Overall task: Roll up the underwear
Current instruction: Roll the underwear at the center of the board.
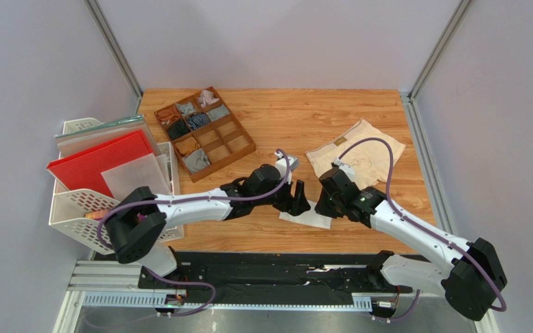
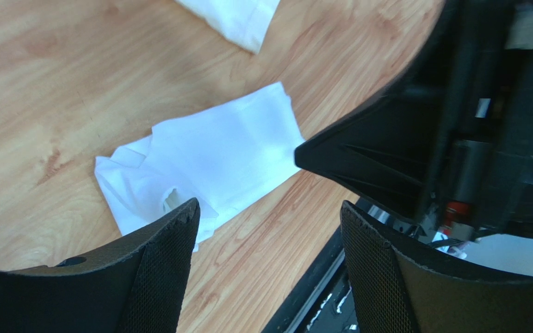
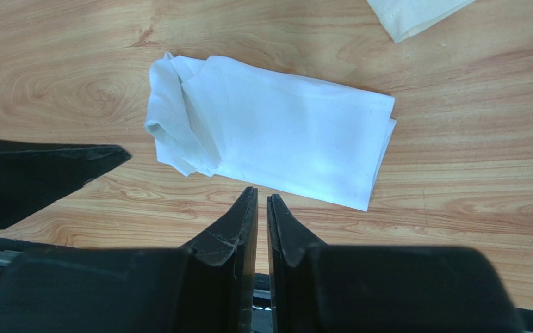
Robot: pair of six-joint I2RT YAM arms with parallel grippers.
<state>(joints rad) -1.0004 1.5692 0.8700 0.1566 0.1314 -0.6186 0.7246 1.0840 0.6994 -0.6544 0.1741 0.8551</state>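
Though overhead half-hides it, white underwear (image 3: 276, 132) lies folded.

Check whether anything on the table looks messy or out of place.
Only the white underwear: it lies folded flat, not rolled, with one end bunched into loose crumpled folds. The left pincer and right pincer are both off it. The cream underwear lies spread out farther back; nothing looks spilled or damaged.

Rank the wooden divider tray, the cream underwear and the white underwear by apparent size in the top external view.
1. Largest: wooden divider tray and cream underwear, too close to separate; the tray is maybe slightly bigger.
2. Smallest: white underwear, folded and partly hidden.
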